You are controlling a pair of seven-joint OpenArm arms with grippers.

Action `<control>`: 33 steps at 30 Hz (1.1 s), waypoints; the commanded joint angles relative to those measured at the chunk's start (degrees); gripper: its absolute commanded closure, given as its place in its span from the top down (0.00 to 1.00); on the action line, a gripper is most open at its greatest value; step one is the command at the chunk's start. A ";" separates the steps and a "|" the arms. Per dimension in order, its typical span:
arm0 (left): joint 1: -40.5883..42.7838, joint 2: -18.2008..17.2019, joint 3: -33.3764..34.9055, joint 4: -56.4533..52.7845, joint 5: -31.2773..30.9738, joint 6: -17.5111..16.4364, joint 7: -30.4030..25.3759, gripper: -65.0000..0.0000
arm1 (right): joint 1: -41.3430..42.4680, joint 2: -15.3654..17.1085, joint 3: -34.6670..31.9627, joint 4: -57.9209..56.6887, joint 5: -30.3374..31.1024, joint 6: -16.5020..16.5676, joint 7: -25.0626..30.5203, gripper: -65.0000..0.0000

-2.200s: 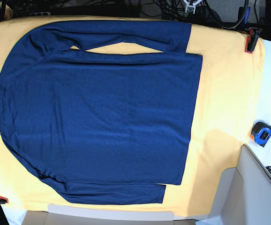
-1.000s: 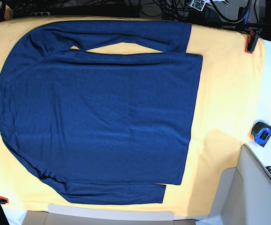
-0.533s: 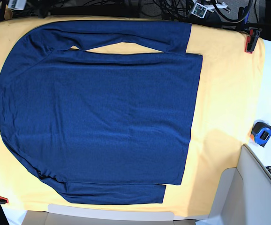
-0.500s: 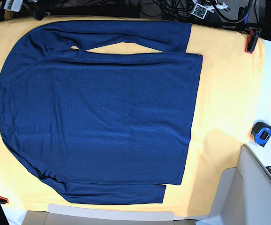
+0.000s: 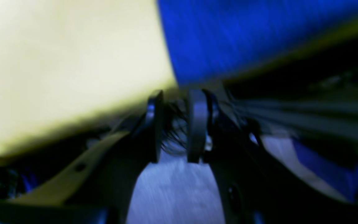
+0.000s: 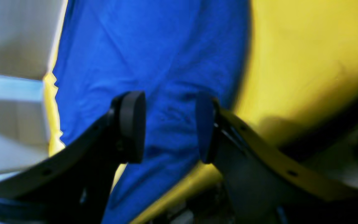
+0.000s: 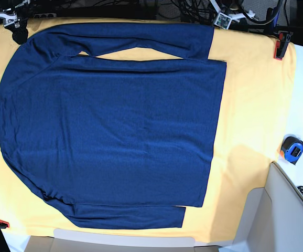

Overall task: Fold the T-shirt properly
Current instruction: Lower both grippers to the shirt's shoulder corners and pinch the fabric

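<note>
Base view shows the T-shirt [image 7: 109, 126] spread flat on the yellow cloth [image 7: 256, 105] — ready for folding — while the right claw [image 6: 169, 127], jaws parted, hangs over its fabric and the left claw [image 5: 174, 124] is narrowly parted, empty.

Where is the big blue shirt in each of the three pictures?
Base view: the T-shirt lies flat and fills most of the picture's middle and left.
Left wrist view: blurred blue fabric at the top right.
Right wrist view: blue fabric runs down the middle, behind the right gripper.
Shared landmark: the yellow cloth under the shirt shows in all three views.
</note>
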 commanded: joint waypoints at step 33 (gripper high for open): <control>-0.70 -0.04 0.25 -3.97 0.27 0.08 -0.93 0.21 | 15.99 -8.01 5.80 -8.46 -10.67 0.86 -14.41 0.41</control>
